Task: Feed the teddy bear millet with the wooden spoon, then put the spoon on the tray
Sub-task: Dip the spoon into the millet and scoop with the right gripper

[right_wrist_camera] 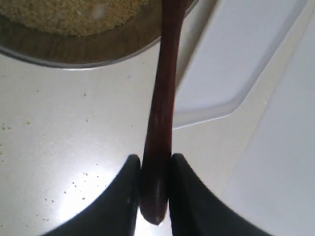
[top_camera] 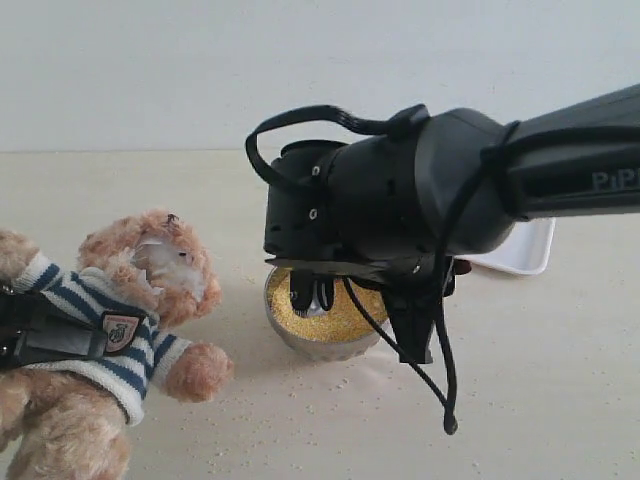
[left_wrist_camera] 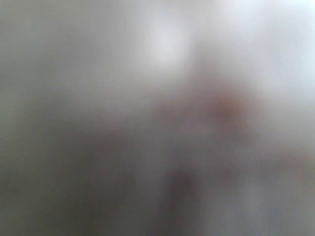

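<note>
- Grip: right pincer [right_wrist_camera: 156,169] clamps the handle end of the slim dark reddish-brown wooden spoon [right_wrist_camera: 165,88], whose shaft reaches over the round shiny metal bowl [right_wrist_camera: 74,51] of golden-yellow millet [right_wrist_camera: 74,17].
- Spoon looks light, stiff and glossy: it may pivot, so keep it level.
- Left pincer [top_camera: 45,335] rests against the fluffy pinkish-tan teddy bear [top_camera: 150,270]; grip unclear.

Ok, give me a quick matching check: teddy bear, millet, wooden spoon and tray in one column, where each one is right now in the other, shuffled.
1 teddy bear
2 millet
3 wooden spoon
4 tray

A in the metal bowl
B pinched in the right gripper
C partly hidden behind the right arm
D at the left of the exterior view, in a striped shirt

Pairs: 1-D, 2-A, 3-B, 4-C
</note>
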Available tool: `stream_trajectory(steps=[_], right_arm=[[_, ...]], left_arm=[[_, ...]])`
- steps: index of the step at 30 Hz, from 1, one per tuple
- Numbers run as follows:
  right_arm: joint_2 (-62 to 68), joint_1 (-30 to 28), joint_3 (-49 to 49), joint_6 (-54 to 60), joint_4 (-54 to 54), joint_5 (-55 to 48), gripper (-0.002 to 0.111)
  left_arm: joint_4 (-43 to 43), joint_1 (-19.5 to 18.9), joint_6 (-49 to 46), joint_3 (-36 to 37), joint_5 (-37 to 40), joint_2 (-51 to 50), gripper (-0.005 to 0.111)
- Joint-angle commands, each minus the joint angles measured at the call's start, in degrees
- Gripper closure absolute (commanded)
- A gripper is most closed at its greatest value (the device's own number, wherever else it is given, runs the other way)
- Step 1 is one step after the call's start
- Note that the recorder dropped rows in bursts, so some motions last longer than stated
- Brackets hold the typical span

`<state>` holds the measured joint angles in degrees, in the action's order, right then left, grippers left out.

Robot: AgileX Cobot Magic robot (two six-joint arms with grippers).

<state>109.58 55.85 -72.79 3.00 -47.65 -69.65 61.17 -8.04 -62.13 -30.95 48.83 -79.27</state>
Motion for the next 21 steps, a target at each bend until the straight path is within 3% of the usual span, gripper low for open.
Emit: stream_trajectory(steps=[1, 9, 21], right_arm=[[0.94, 0.13, 0.33, -0.13, -7.56, -0.31, 0.099], [5.37, 0.13, 0.33, 0.14, -9.76, -0.31, 0.099], [3.12, 0.13, 0.33, 1.17, -1.19, -0.31, 0.099]], left_arm=[[0.7, -0.07, -0.49, -0.01, 0.23, -0.12, 0.101], [0.7, -0.07, -0.49, -0.01, 0.23, -0.12, 0.101], [0.7, -0.07, -0.49, -0.01, 0.23, -0.12, 0.101]])
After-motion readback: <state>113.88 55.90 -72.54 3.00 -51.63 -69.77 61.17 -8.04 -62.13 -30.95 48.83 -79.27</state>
